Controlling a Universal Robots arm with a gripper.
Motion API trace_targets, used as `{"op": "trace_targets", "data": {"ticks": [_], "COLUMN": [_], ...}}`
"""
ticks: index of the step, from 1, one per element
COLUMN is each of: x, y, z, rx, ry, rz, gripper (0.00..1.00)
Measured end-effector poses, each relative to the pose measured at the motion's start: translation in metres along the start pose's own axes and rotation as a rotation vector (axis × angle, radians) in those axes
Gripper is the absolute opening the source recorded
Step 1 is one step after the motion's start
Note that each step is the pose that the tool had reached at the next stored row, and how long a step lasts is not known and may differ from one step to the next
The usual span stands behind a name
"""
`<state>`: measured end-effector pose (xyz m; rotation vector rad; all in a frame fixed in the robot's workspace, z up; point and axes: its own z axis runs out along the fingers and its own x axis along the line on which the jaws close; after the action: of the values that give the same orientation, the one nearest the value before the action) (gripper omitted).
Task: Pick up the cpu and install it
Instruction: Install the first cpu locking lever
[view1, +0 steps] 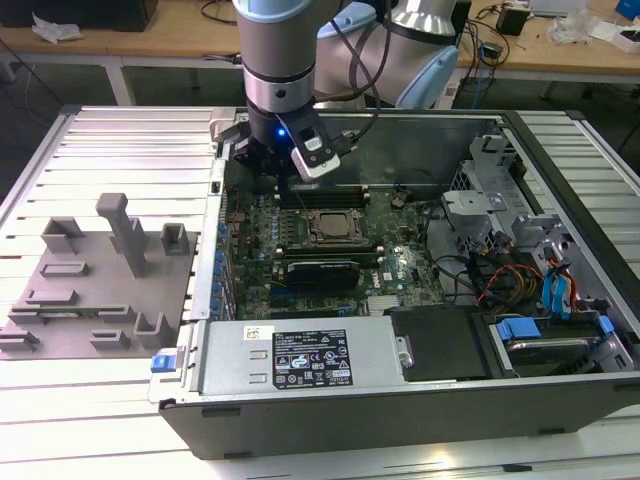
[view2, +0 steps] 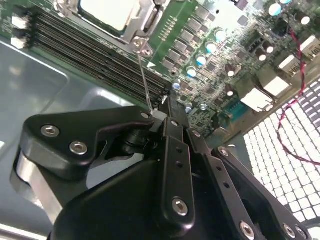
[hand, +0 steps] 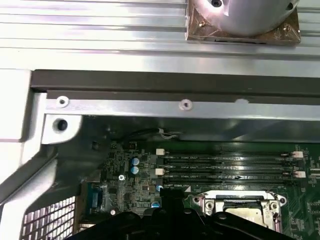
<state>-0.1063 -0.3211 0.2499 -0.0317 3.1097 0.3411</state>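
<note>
The open computer case (view1: 430, 130) walls in the motherboard (view1: 390, 265). Its rear wall stands close to the gripper (view2: 163, 113), with freer room toward the socket (view1: 330, 226). The gripper fingers appear pressed together, holding nothing. The cpu (view2: 107, 12) lies in the socket, so placement looks done.

Overhead light is glaring off my table slats (view1: 100, 140), the vent grille (view2: 280, 155) is blowing out white in the second wrist view, and the motherboard (hand: 125, 172) is sitting in shadow.
</note>
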Motion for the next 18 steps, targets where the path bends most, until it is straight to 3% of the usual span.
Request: {"op": "trace_targets", "data": {"ticks": [12, 18], "x": [-0.0301, -0.0338], "y": [-0.0017, -0.0018], "z": [0.0003, 0.0003], "rx": [0.0001, 0.0001], "ry": [-0.0009, -0.0011], "rz": [0.005, 0.006], "gripper": [0.11, 0.11]}}
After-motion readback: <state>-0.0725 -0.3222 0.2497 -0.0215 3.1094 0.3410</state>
